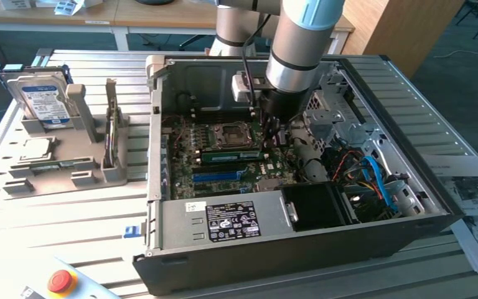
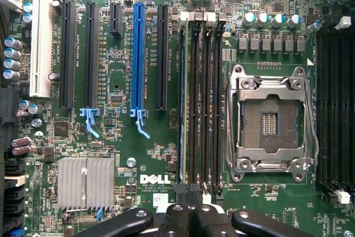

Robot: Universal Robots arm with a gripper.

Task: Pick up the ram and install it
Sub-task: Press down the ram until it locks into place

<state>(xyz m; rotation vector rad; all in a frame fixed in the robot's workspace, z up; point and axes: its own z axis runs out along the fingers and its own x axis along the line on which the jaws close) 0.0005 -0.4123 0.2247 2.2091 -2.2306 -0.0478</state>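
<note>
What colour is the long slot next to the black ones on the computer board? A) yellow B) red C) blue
C, the long slot standing among the black slots on the green board is bright blue.

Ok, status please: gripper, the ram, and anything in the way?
Gripper shut, low over the memory slots. Ram stands in a slot beside the empty CPU socket; seating cannot be told. Blue cable lies apart, nothing across the slots.
</note>
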